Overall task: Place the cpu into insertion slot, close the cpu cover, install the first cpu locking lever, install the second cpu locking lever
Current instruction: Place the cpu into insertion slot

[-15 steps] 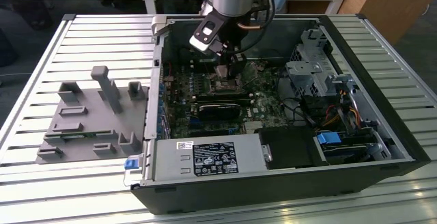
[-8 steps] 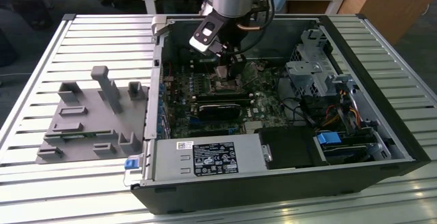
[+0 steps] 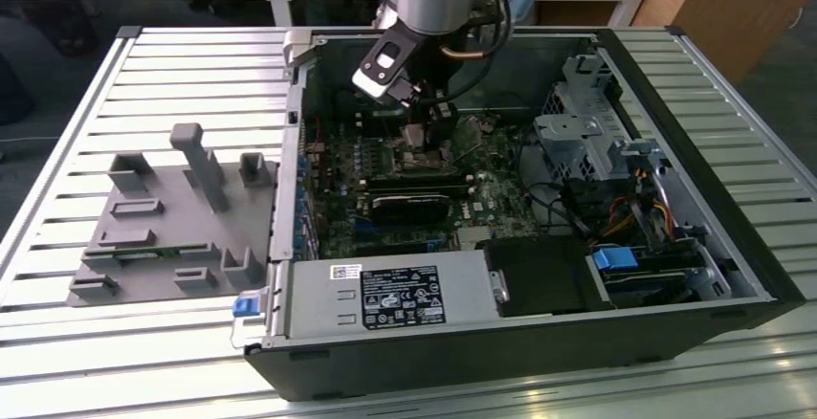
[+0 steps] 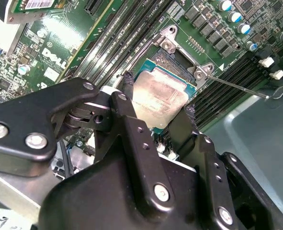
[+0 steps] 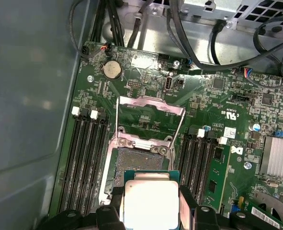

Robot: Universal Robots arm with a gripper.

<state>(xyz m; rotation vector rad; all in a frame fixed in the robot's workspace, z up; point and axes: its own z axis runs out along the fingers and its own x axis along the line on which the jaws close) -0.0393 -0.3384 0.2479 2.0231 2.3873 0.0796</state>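
Black gripper (image 4: 158,96) clamps flat silver-tan square cpu (image 5: 151,203) by opposite edges (light, stiff, probably fragile), exterior view's twelve o'clock from grey power-supply box (image 3: 320,299).

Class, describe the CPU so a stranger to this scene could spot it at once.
Look inside the open computer case at the green motherboard. At its empty socket, the black pincer grips the cpu: a small flat square with a dull silver top, unlike the long black memory slots beside it.
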